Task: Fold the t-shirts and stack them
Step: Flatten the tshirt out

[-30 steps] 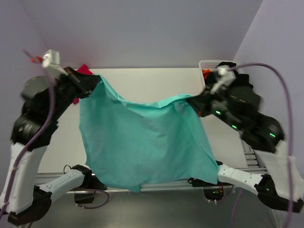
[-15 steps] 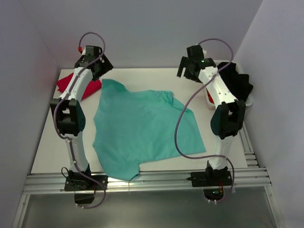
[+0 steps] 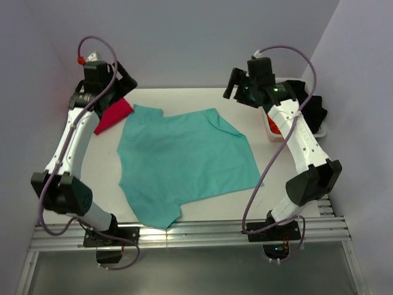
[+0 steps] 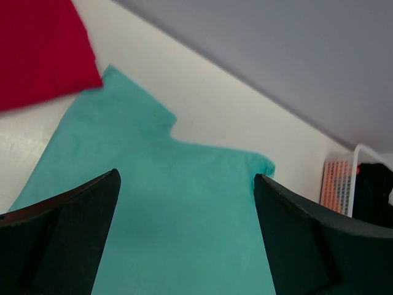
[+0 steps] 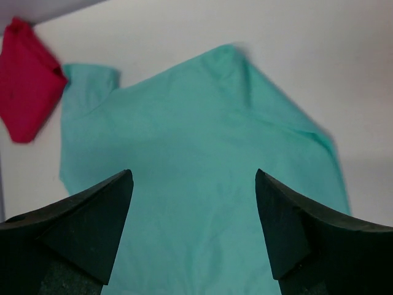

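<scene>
The teal-green soft cloth t-shirt (image 3: 184, 163) lies spread on the white table (image 3: 80, 190), skewed rather than square to it. Its nearest corner reaches the table's near edge and may hang over. If a fold starts from that corner, the loose cloth could slide off and drag the rest askew.

Across the middle of the teal-green shirt the cloth looks mostly flat. Toward its far right corner a sleeve seems partly doubled under, though this is hard to tell. A fold made over it would probably trap a lump and leave the finished stack uneven.

Beyond the shirt's far edge, both arms hang above the table. The left gripper (image 4: 185, 178) has its fingers spread wide with nothing between them, above the shirt's far left sleeve. The right gripper (image 5: 193, 175) is equally wide and empty, above the far right corner. A pinch from here may catch only the top layer or miss the cloth.

Just beside the far left sleeve lies the crimson-red cloth t-shirt (image 3: 113, 115), folded. A low left-hand pinch could snag both shirts together. Right of the teal-green shirt stands a white plastic basket (image 3: 270, 132) with a dark cloth (image 3: 310, 107) in it. A wide right-arm swing could knock it.
</scene>
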